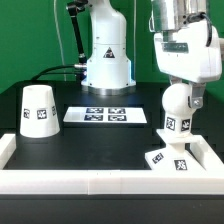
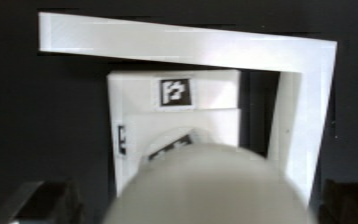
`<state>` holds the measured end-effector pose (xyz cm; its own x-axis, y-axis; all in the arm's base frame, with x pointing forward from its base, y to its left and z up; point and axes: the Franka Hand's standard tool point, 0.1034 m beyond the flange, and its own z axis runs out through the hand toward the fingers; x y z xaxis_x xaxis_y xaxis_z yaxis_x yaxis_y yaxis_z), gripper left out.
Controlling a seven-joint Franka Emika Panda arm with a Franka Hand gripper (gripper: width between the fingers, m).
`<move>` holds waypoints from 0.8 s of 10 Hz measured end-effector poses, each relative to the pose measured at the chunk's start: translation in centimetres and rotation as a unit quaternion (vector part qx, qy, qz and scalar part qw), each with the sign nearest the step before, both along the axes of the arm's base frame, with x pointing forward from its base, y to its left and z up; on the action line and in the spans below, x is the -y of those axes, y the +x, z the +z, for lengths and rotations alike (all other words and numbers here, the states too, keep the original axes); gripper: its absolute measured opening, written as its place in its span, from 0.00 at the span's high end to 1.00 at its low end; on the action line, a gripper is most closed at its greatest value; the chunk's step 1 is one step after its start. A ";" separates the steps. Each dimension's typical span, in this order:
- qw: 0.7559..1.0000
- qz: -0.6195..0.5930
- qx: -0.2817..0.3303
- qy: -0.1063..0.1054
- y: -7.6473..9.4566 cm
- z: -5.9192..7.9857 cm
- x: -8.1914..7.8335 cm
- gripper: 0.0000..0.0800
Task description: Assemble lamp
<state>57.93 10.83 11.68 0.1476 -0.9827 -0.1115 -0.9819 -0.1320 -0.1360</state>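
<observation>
Bulb [image 1: 176, 103]: white, rounded, tagged, upright on the flat square base [image 1: 167, 157] at the desk's [image 1: 80, 140] front corner. Fingers [image 1: 178, 84] clamped on bulb. Shade [image 1: 38, 110] stands well apart.

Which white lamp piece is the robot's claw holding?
The round bulb. It sits in the claw, right above the flat square base. The cone shade stands alone, far off at the exterior view's left.

no readable text, only square tags on shade [image 1: 38, 111], bulb [image 1: 176, 110], base [image 1: 172, 158]
</observation>
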 end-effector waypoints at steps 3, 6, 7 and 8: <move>0.989 0.145 0.017 -0.024 0.0 -0.2 0.2 0.13; 0.954 0.295 0.035 -0.041 -0.1 -0.2 0.1 0.13; 0.941 0.334 0.040 -0.045 -0.1 -0.2 0.2 0.13; 0.928 0.366 0.044 -0.049 -0.1 -0.2 0.2 0.13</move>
<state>57.79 10.63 11.45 0.7837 -0.6209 0.0169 -0.6105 -0.7750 -0.1632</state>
